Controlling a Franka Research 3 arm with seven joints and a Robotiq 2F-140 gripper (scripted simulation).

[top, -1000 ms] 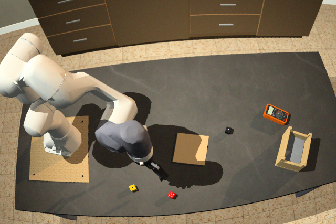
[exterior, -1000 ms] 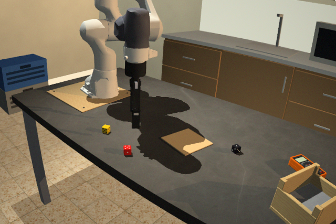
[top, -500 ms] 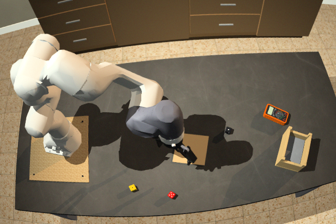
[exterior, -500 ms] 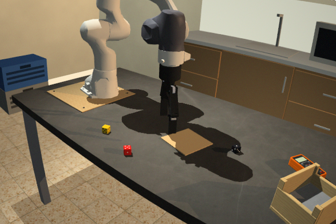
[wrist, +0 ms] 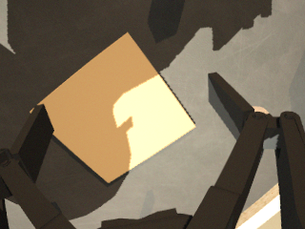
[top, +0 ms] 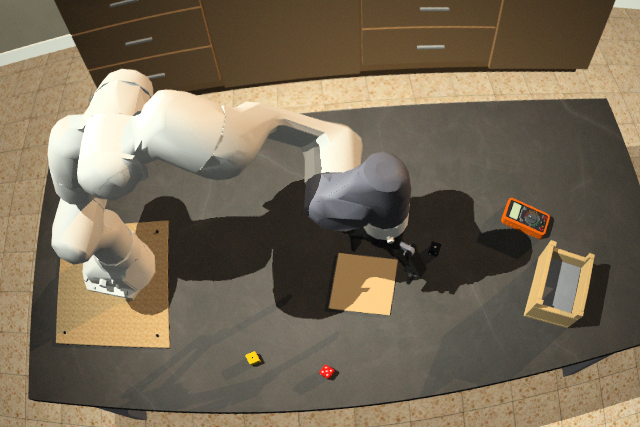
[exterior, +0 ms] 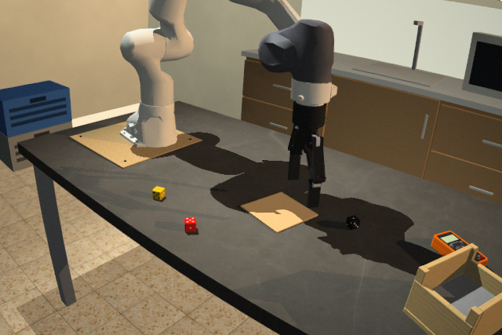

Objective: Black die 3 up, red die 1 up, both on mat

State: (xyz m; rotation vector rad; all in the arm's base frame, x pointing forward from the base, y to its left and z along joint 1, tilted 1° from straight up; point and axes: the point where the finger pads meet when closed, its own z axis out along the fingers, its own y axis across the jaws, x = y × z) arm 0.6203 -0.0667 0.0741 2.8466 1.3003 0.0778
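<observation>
The tan mat [top: 363, 283] lies in the middle of the dark table, with no die on it. The black die [top: 434, 248] sits on the table just right of the mat, also seen in the exterior view [exterior: 352, 222]. The red die [top: 326, 371] and the yellow die [top: 252, 357] sit near the table's front edge, apart from each other. My gripper [exterior: 306, 185] hangs open and empty above the mat's edge on the black die's side, some way over the table. In the wrist view the mat [wrist: 114, 111] lies between my spread fingers.
An orange multimeter [top: 525, 217] and an open wooden box [top: 559, 290] stand at the right end of the table. My arm's base sits on a tan plate [top: 113, 298] at the left. A blue box [exterior: 34, 108] stands beyond the table's left end.
</observation>
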